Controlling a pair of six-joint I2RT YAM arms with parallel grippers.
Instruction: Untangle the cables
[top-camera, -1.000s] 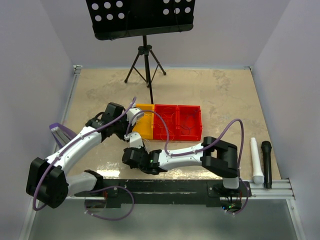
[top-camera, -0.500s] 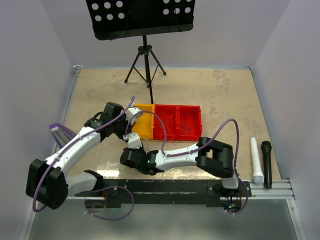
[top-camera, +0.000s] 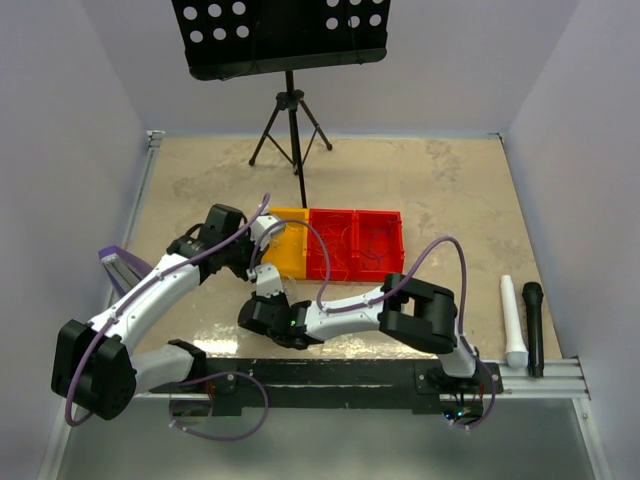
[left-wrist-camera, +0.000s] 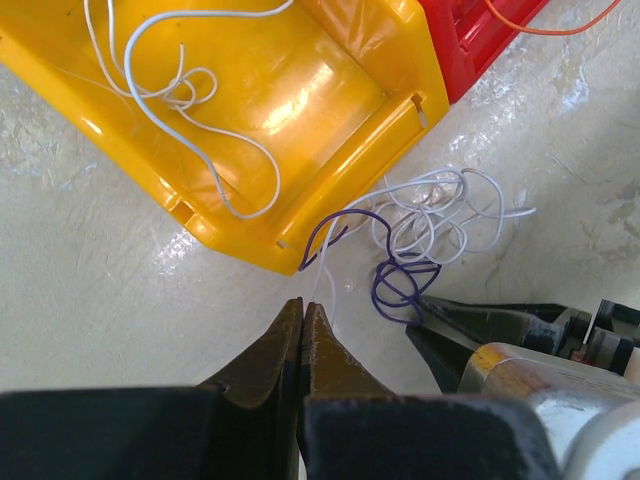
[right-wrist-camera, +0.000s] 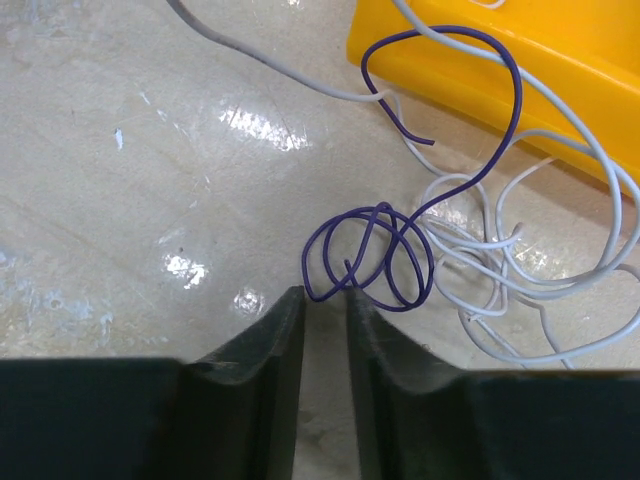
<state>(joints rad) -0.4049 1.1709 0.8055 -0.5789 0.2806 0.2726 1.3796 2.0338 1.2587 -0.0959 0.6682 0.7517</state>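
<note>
Claws: right claw (right-wrist-camera: 325, 293) narrower yet ajar; left claw (left-wrist-camera: 303, 304) pinches white cable (left-wrist-camera: 324, 266).

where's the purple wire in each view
top external: too thin to make out; yellow bin sits centre-left.
left wrist: purple wire coiled centre-right, just below the bin's corner.
right wrist: coil at centre, arching up toward the bin, upper right.
shared landmark: the yellow bin.

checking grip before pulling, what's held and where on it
Left end effector pinches a white wire by a stretch beside the yellow bin; right end effector holds nothing.
</note>
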